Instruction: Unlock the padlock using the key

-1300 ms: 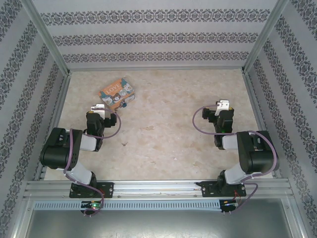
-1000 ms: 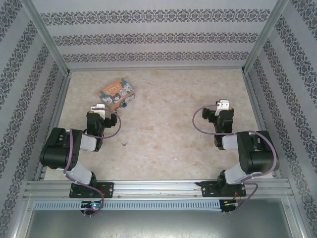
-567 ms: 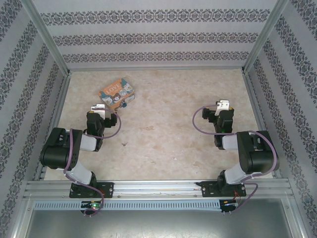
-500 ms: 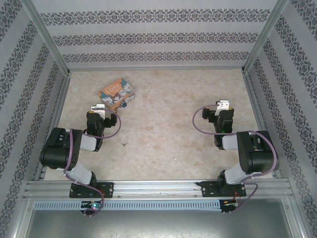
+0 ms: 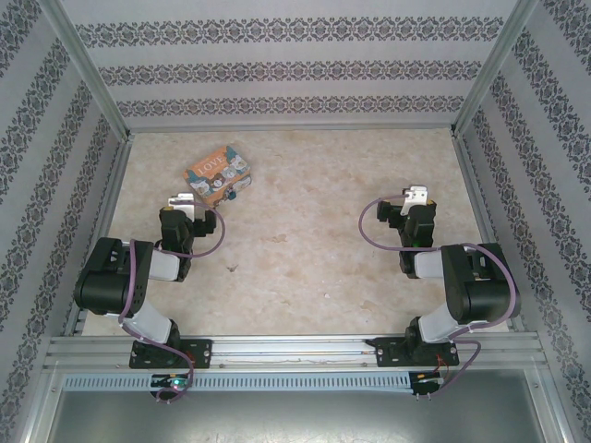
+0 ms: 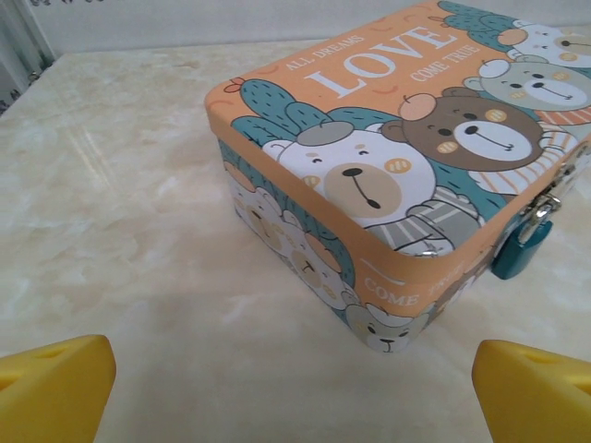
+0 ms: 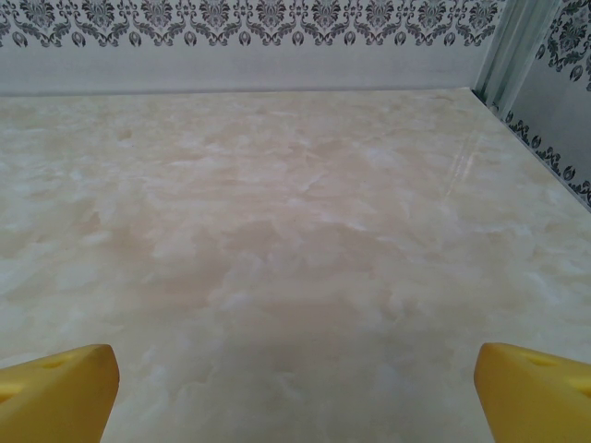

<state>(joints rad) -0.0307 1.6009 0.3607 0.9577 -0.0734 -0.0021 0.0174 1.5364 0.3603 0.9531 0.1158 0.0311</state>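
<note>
Registers no shift against the earlier top-view frames: arms, box and padlock hold the same places.

Top external view. Places the left gripper (image 5: 185,200) just short of the orange box (image 5: 219,171), at the far left of the table (image 5: 314,175); finger spread hard to judge from above. Renders the padlock (image 5: 233,194) as a tiny dark speck at the box's near-right side, detail unreadable. Places the right gripper (image 5: 417,196) well apart, over bare table on the right.

Left wrist view. Shows yellow fingertips (image 6: 51,388) at the bottom corners, cut off by the frame edge, standing wide apart with nothing between them. Shows the box ahead, its right end cropped. Locates the teal padlock hanging at the clasp (image 6: 545,208) on the box's side, far right, with the shackle partly hidden behind that clasp.

Right wrist view. Shows fingertips equally wide apart, cropped at the corners, gripping nothing, above bare marbled table.
</note>
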